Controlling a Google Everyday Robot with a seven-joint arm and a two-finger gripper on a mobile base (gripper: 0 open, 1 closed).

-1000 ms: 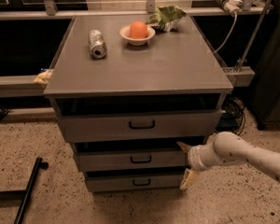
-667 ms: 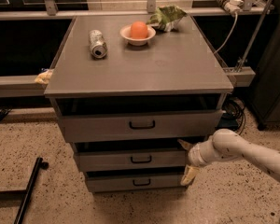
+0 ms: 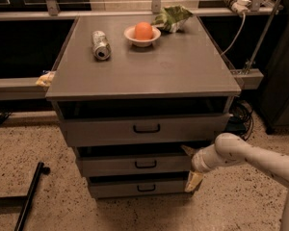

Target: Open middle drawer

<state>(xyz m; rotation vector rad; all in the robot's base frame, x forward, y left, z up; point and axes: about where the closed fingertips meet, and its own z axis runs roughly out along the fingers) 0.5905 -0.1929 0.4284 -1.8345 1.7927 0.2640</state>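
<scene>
Now my claw [image 3: 190, 166] is at the right end of the middle drawer [image 3: 111, 166], low on the cabinet, between the top drawer [image 3: 101, 130] and the bottom drawer [image 3: 115, 188]. Its fingers [image 3: 193, 181] stand apart, one near the upper edge of the front and one below it, and they hold nothing. The handle [image 3: 145, 164] sits at the centre of the front, well left of my claw, untouched.

I judge that I am in the approach step and the pull is not yet begun. A dark gap shows above the front, so perhaps the drawer is a little out already, but from this angle I cannot be sure.

Next I must either go left to take the handle or hook the right edge of the front, and then pull straight out. The top drawer hangs close above my upper finger, so I should keep low. The floor [image 3: 221, 206] before the cabinet gives room. A black bar [image 3: 31, 196] lies far left, out of the drawer's path.
</scene>
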